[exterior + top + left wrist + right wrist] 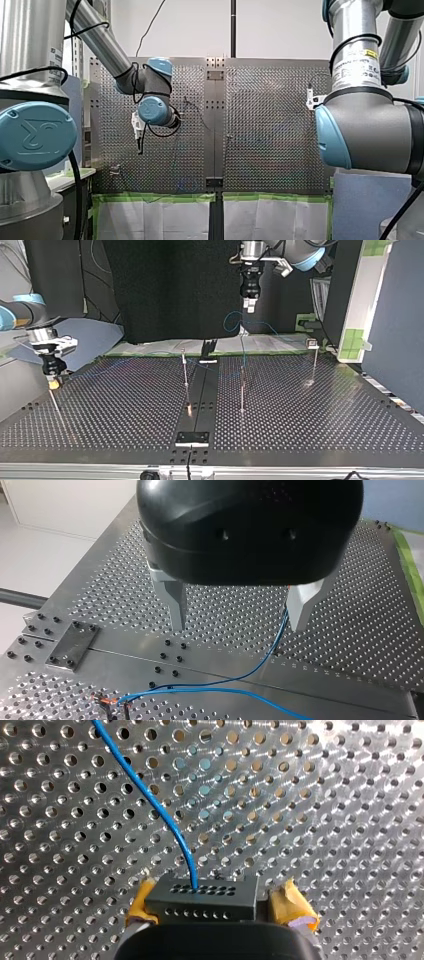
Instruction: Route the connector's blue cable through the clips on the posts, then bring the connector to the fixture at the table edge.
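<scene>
Gripping connector [200, 902], right pincer [217, 898] hides its underside; blue cable [150, 805] cut off.

Table [110, 410]: perforated metal; a plain strip [204, 390] down its middle
Tape [155, 198]: green, along the table's edge at the front view's bottom; white sheets [150, 220] just below
Curtain [170, 285]: black, behind the table in the top view

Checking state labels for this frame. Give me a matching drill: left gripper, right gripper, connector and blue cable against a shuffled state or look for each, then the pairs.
Things:
1. my left gripper
2. my right gripper
3. connector
4. blue cable

States:
A. black, with rows of small holes
B. open, nothing clamped
C. thin, runs out of the connector
D. shut on the connector

Pairs: 1-B, 2-D, 3-A, 4-C.
</scene>
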